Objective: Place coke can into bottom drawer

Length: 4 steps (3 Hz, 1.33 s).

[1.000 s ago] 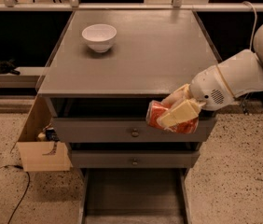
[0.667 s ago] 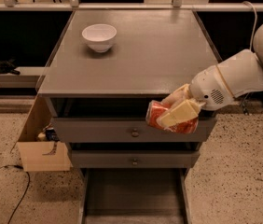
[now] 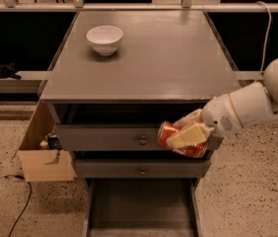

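My gripper [image 3: 186, 135] is shut on the red-orange coke can [image 3: 167, 134], which lies on its side between the cream fingers [image 3: 188, 135]. It hangs in front of the upper grey drawer's face, to the right of that drawer's knob. The white arm reaches in from the right. The bottom drawer [image 3: 139, 206] is pulled out below, a shallow grey tray with a bare floor; the can is above and slightly right of its middle.
A white bowl [image 3: 105, 39] stands on the grey cabinet top [image 3: 178, 58] at the back left. Two upper drawers with round knobs [image 3: 142, 141] are closed. An open cardboard box [image 3: 40, 154] sits on the speckled floor at the cabinet's left. A cable lies on the floor at lower left.
The gripper and can have shifted slightly lower and to the right in front of the drawer faces; nothing else has moved.
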Available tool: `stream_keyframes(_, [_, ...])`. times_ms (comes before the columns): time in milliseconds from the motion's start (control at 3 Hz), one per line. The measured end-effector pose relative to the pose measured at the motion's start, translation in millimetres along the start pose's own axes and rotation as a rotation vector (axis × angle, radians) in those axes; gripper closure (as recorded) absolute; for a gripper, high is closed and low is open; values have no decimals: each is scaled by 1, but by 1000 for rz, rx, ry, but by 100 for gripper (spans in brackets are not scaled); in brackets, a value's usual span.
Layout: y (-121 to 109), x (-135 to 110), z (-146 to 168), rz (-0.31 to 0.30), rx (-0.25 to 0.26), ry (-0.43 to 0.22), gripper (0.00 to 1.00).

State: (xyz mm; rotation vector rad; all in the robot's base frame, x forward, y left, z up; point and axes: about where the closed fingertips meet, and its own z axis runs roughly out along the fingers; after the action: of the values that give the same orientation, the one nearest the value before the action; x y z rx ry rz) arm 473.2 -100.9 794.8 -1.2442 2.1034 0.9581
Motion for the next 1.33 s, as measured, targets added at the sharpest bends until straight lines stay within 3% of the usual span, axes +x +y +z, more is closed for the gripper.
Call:
stream_keyframes(333, [0,61,52,139,-56,-12,100])
stream_keyframes(667, [8,93,80,197,-98,-1,100])
stream_keyframes(1333, [-5,95,106,215,-110,-14,100])
